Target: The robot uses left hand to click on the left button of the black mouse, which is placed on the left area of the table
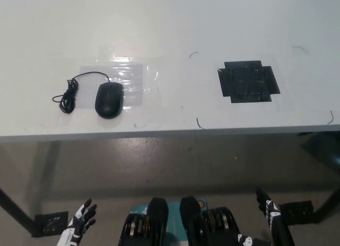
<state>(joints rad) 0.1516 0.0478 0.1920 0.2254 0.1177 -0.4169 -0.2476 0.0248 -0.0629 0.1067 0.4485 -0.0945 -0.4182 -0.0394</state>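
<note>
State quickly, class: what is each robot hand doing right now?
Left robot hand: open, fingers spread, holding nothing, low below the table edge.
Right robot hand: open, holding nothing, resting low.

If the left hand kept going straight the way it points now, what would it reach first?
Probably the table's front edge, left of the black mouse. The left hand sits low, fingers apart, pointing up-picture; depth is unclear, so it might pass underneath instead.

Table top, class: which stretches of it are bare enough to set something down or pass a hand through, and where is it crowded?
Bare: the wide far strip of the table, and the middle between the clear film sheet and the black tape patch. Crowded: the left, where the black mouse lies beside its coiled cable. Both hands, left hand and right hand, are below the table edge, fingers apart.
</note>
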